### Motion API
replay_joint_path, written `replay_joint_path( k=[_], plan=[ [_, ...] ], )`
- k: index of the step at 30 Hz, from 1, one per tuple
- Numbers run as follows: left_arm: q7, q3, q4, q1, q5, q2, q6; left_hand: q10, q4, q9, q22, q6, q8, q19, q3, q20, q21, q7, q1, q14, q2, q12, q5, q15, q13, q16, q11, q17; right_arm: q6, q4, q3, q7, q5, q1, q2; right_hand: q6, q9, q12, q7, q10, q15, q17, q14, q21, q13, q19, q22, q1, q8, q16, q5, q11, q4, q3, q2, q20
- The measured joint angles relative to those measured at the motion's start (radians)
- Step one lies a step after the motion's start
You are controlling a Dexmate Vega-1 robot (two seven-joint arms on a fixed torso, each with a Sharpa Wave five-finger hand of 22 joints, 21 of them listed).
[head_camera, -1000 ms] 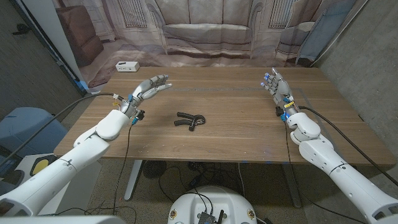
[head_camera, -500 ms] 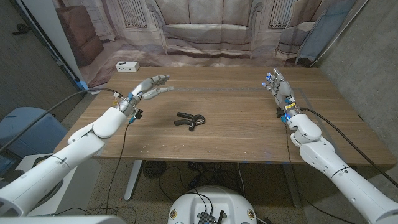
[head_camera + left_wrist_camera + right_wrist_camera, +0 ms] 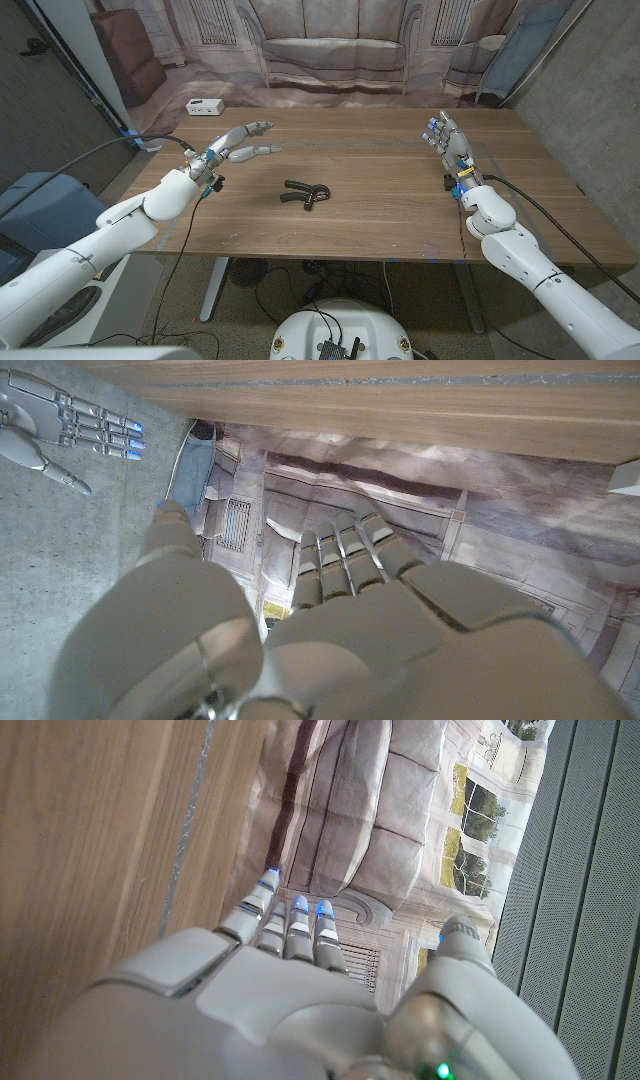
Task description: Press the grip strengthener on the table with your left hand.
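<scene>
Head view, left robot hand [image 3: 240, 141] spread, empty, shifted outward, grip strengthener [image 3: 305, 192] untouched

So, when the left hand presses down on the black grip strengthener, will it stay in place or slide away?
The grip strengthener lies on its side on smooth wood, so it may well skid if pushed at a slant. Its two splayed handles suggest a spring that pushes back. It looks small and probably light. The left hand is off to the side, fingers spread, touching nothing.
</scene>
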Motion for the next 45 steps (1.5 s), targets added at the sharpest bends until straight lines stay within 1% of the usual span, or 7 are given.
replay_joint_path(
  k=[7,15,19,22,31,42,45],
  plan=[
    [0.017,-0.019,-0.035,0.027,0.044,0.027,0.026,0.018,0.0,0.0,0.0,0.018,0.0,0.001,0.0,-0.001,0.0,0.004,0.005,0.004,-0.005,0.0,0.0,-0.004,0.0,0.0,0.007,0.0,-0.004,-0.008,0.0,-0.008,-0.004,-0.006,0.0,0.0,0.0,0.0,0.0,0.0,0.0,0.0,0.0,0.0,0.0,0.0,0.0,0.0,0.0,0.0,0.0,0.0,0.0,0.0,0.0,0.0],
    [0.003,-0.039,-0.077,0.051,0.079,0.069,0.066,0.014,0.0,0.0,0.0,0.002,-0.009,0.001,0.0,-0.001,-0.008,0.001,0.015,0.004,-0.015,-0.003,0.005,-0.004,0.0,0.0,-0.003,-0.005,-0.008,-0.02,0.0,-0.018,-0.008,-0.015,0.002,-0.005,0.0,0.0,0.005,0.0,0.0,0.0,0.0,0.0,0.0,0.0,0.0,0.0,0.0,0.0,0.0,0.0,-0.004,-0.004,0.0,0.0],
    [-0.013,-0.05,-0.102,0.062,0.097,0.095,0.088,0.01,-0.003,0.0,0.0,-0.016,-0.017,0.014,0.003,-0.002,-0.008,-0.007,0.056,0.004,-0.017,-0.008,0.006,-0.004,0.0,-0.004,-0.007,-0.002,-0.008,-0.023,0.0,-0.022,-0.008,-0.017,0.003,-0.005,0.0,0.0,0.005,0.0,0.0,0.0,0.0,0.0,0.0,0.0,0.0,0.0,0.0,0.0,0.0,0.0,-0.004,-0.004,0.0,0.0],
    [-0.024,-0.056,-0.117,0.067,0.108,0.111,0.102,0.019,-0.011,0.0,0.0,-0.023,-0.017,0.031,0.011,-0.006,-0.008,-0.014,0.091,0.01,-0.025,-0.008,0.013,-0.018,0.0,-0.004,-0.024,-0.002,-0.008,-0.026,0.0,-0.025,-0.009,-0.021,0.005,-0.005,0.0,0.0,0.005,0.0,0.0,0.0,0.0,0.0,0.0,0.0,0.0,0.0,0.0,0.0,0.0,0.0,-0.004,-0.004,0.0,0.0],
    [-0.077,-0.065,-0.162,0.07,0.143,0.16,0.153,0.014,-0.009,0.0,0.0,-0.02,-0.017,0.03,0.014,-0.009,-0.015,-0.027,0.114,0.005,-0.035,-0.015,0.02,-0.024,0.0,-0.008,-0.032,-0.002,-0.006,-0.039,0.001,-0.037,-0.013,-0.037,0.009,-0.005,0.0,0.0,0.005,0.0,0.0,0.0,0.0,0.0,0.0,0.0,0.0,0.007,0.0,0.0,0.0,0.0,-0.004,-0.004,0.007,0.0],
    [-0.212,-0.023,-0.202,-0.016,0.196,0.215,0.202,0.014,0.016,0.0,0.003,0.033,-0.004,-0.001,-0.002,0.004,-0.035,-0.031,0.097,-0.003,-0.053,-0.015,0.02,-0.016,0.005,-0.011,-0.033,-0.002,-0.005,-0.061,0.003,-0.052,-0.018,-0.056,0.009,-0.005,0.0,0.0,0.005,0.0,0.0,0.0,0.0,0.0,0.0,0.0,0.0,0.007,0.0,0.0,0.0,0.0,-0.004,-0.004,0.007,0.0],
    [-0.237,-0.007,-0.204,-0.042,0.207,0.22,0.205,0.026,0.019,0.0,0.003,0.086,0.012,-0.004,-0.005,0.001,-0.035,-0.038,0.097,-0.008,-0.053,-0.015,0.02,-0.022,0.005,-0.011,-0.04,-0.002,-0.005,-0.066,0.005,-0.056,-0.019,-0.061,0.009,-0.005,0.0,0.0,0.005,0.002,0.0,0.0,0.0,0.0,0.0,0.0,0.0,0.007,0.0,0.0,0.0,0.002,-0.004,-0.004,0.007,0.0]
  ],
)
